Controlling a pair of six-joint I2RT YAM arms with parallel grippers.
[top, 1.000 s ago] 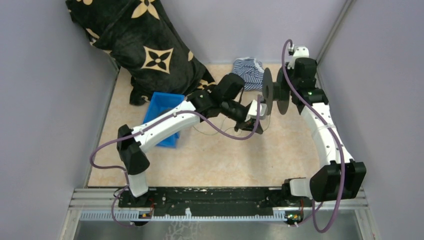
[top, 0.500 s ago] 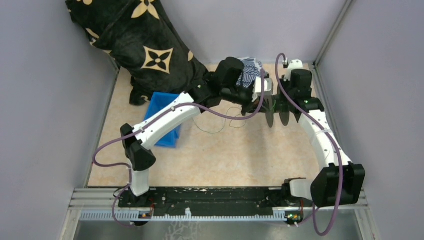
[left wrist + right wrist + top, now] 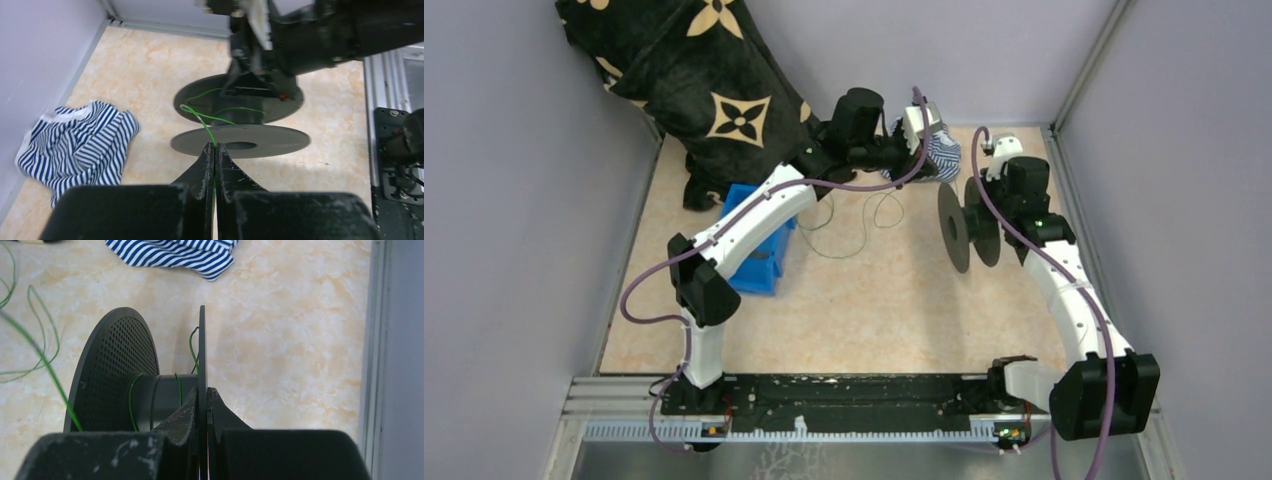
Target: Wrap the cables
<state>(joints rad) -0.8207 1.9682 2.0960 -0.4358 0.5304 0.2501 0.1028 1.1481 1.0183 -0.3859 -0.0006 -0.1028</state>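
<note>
1. Cables (image 3: 208,131): thin green wire; few turns on spool (image 3: 969,225) core, slack loops on worktop (image 3: 874,310) to its left.
2. Left hand (image 3: 215,150): pinched shut on wire, far side, likely for tension.
3. Right hand (image 3: 202,407): clamped on spool flange, steadying it for winding.

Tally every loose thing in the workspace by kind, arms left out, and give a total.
Cloths: 2, the black flowered blanket and the striped cloth
Bins: 1, the blue bin
Spools: 1, the black spool
Cables: 1, the green cable
Total: 5
</note>
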